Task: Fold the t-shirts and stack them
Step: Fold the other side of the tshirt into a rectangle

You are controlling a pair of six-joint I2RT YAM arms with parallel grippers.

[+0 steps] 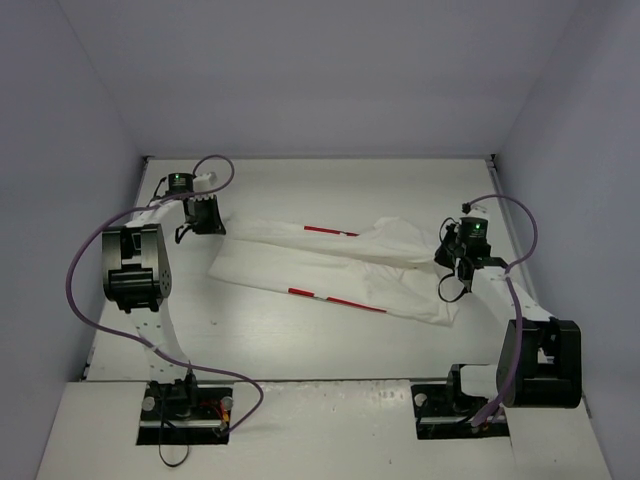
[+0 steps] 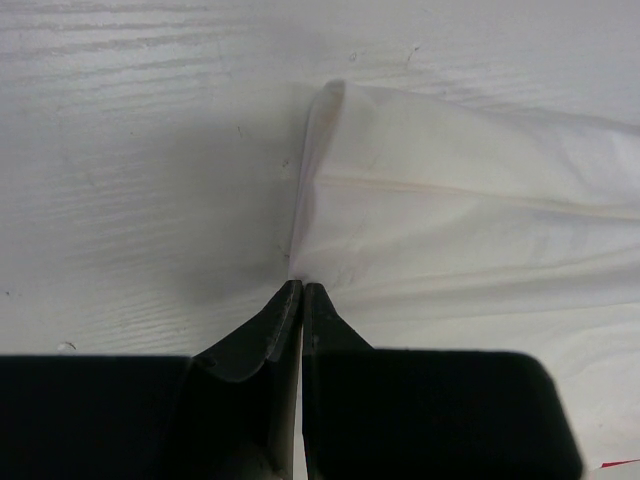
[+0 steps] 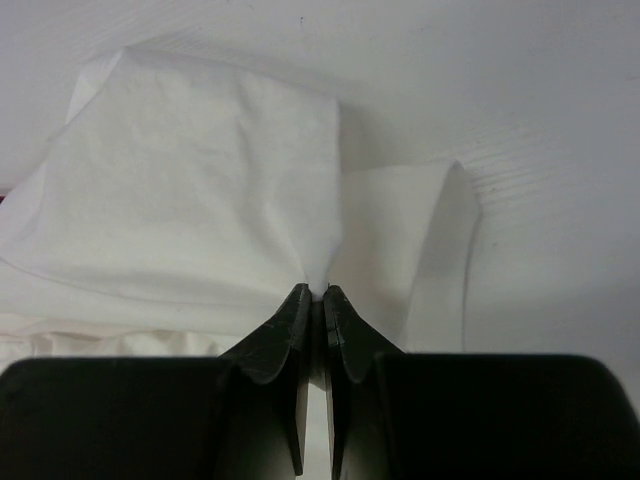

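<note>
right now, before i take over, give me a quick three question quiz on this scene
1. True or false: the t-shirt lies folded into a neat square.
2. What is the right gripper shut on? A) the t-shirt's cloth B) a cable C) nothing
3. Fill in: the print strips showing on the t-shirt are ___.
Key: 1 false, it lies stretched between the left gripper and the right gripper; 2 A; 3 red.

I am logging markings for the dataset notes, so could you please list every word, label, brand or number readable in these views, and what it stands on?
No text can be read in any view.
On the t-shirt: only two thin red strips of a print show along its folds. Any lettering is hidden or too small to read.
No other label, number or sign shows.
</note>
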